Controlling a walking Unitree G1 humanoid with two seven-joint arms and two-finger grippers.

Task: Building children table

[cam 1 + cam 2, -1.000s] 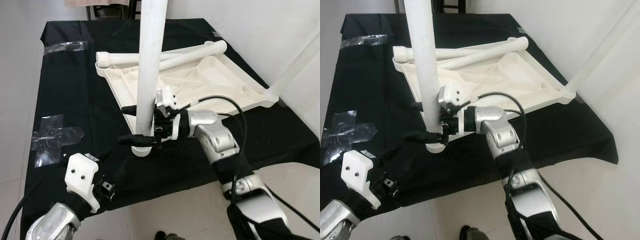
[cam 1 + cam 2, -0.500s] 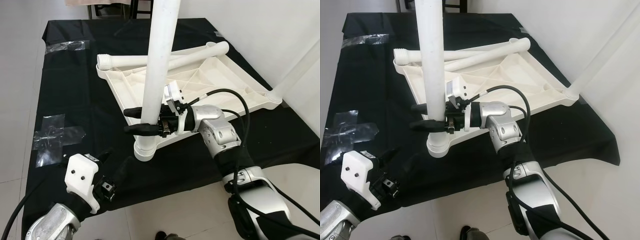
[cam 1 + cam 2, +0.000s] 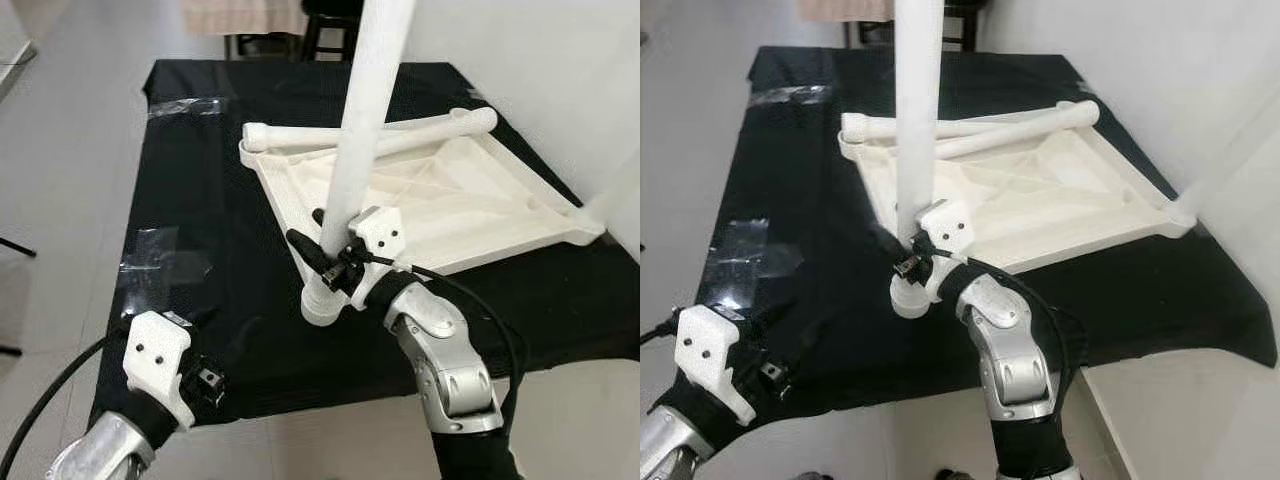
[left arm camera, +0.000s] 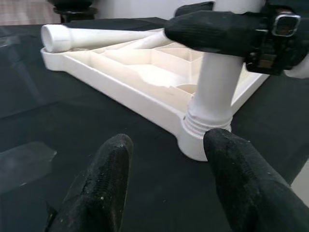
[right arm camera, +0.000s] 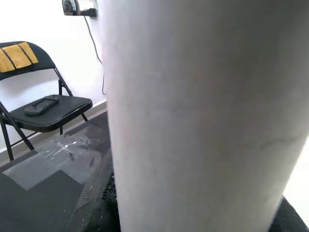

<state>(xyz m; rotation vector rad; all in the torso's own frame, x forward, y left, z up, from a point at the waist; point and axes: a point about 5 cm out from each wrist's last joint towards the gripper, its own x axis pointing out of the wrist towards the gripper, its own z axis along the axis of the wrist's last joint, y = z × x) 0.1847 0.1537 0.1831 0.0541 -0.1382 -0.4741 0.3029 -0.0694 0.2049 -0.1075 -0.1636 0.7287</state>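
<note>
A white tabletop (image 3: 470, 200) lies upside down on the black-covered table (image 3: 210, 190). One white leg (image 3: 365, 120) stands upright in its near corner socket (image 3: 322, 303), leaning slightly. My right gripper (image 3: 318, 238) is shut on this leg just above the socket, with its fingers (image 4: 207, 29) wrapped round it. Two more legs (image 3: 400, 130) lie across the tabletop's far edge. Another leg (image 3: 1215, 170) rises from the right corner. My left gripper (image 4: 166, 145) is open, low over the cloth, a short way to the left of the socket.
Patches of clear tape (image 3: 160, 262) stick to the cloth on the left. A dark chair (image 3: 330, 20) stands beyond the table's far edge. A white wall (image 3: 1200, 70) runs close along the right side. Light floor (image 3: 70, 150) lies to the left.
The camera has shifted, so the table sits further right. My right wrist has swung round the leg from its right side to its near side, still gripping it. The left arm has moved a little.
</note>
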